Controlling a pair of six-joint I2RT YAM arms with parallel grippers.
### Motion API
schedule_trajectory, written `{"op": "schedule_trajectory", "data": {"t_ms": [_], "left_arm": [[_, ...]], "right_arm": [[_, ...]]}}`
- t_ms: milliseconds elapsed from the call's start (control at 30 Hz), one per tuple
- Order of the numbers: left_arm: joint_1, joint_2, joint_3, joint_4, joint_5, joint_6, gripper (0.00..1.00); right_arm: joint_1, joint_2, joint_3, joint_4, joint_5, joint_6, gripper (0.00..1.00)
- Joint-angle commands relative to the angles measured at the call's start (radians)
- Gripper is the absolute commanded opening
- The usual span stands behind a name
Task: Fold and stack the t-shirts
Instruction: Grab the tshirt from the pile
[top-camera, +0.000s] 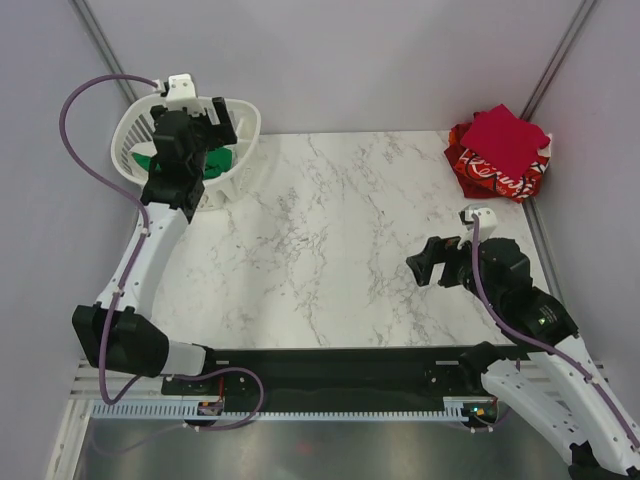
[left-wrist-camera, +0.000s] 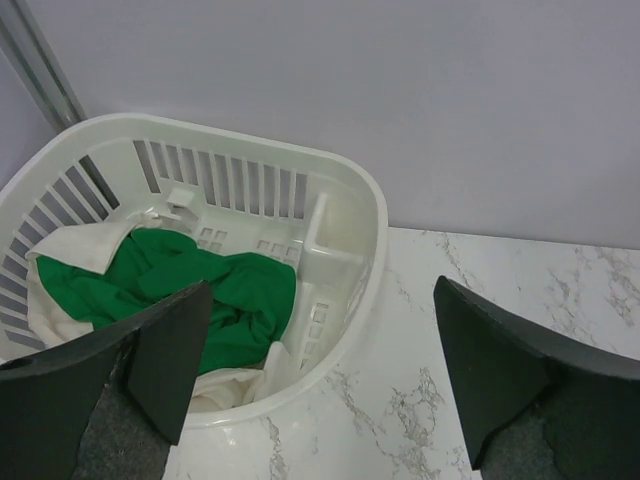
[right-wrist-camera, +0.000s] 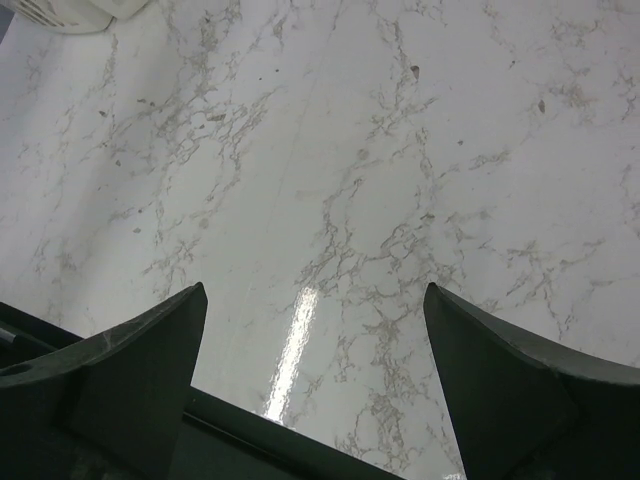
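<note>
A bright green t-shirt (left-wrist-camera: 190, 290) lies crumpled in the white slatted basket (left-wrist-camera: 340, 190), on top of white cloth (left-wrist-camera: 75, 248); it also shows in the top view (top-camera: 218, 162). My left gripper (top-camera: 195, 120) hovers open and empty over the basket's near rim (left-wrist-camera: 320, 330). A folded crimson t-shirt (top-camera: 505, 138) lies on a folded red t-shirt with white print (top-camera: 490, 175) at the table's far right corner. My right gripper (top-camera: 430, 265) is open and empty, well above bare marble at the right (right-wrist-camera: 315, 300).
The basket (top-camera: 245, 125) stands at the table's far left corner. The marble table top (top-camera: 330, 240) spans the middle. A black strip (top-camera: 330, 365) runs along the near edge between the arm bases. Grey walls enclose the table.
</note>
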Motion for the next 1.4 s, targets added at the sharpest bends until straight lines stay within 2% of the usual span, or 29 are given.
{"op": "schedule_trajectory", "data": {"t_ms": [0,33,133,200,233,267,367,533,700,800,1167,1367], "left_arm": [[-0.002,0.022,0.019,0.024,-0.040,-0.028,1.00],[-0.004,0.025,0.019,0.029,-0.044,-0.045,1.00],[-0.001,0.049,0.007,0.017,0.025,0.080,1.00],[0.022,0.100,0.094,-0.067,0.000,0.064,1.00],[0.071,0.178,0.152,-0.127,0.024,0.027,1.00],[0.100,0.230,0.280,-0.270,0.058,-0.052,1.00],[0.196,0.386,0.465,-0.421,0.179,-0.152,0.97],[0.228,0.577,0.650,-0.503,0.201,-0.199,0.96],[0.228,0.808,0.900,-0.647,0.170,-0.208,0.94],[0.228,0.846,0.920,-0.655,0.157,-0.220,0.93],[0.228,0.974,0.836,-0.666,0.134,-0.177,0.91],[0.228,1.057,0.871,-0.666,0.143,-0.164,0.89]], "right_arm": [[0.007,-0.023,-0.010,0.009,0.040,-0.001,0.98],[0.007,-0.023,-0.013,0.012,0.043,-0.001,0.98],[0.015,-0.027,-0.018,0.015,0.057,0.001,0.98],[0.025,-0.028,-0.019,0.015,0.066,0.002,0.98],[0.029,-0.031,-0.022,0.015,0.071,0.002,0.98],[0.030,-0.031,-0.022,0.015,0.077,0.004,0.98],[0.045,-0.040,-0.027,0.016,0.101,0.005,0.98],[0.058,-0.039,-0.030,0.016,0.115,0.007,0.98],[0.065,-0.028,-0.033,0.016,0.130,0.010,0.98],[0.067,-0.022,-0.034,0.016,0.134,0.013,0.98],[0.073,0.010,-0.038,0.018,0.143,0.014,0.98],[0.075,0.035,-0.038,0.021,0.147,0.014,0.98]]}}
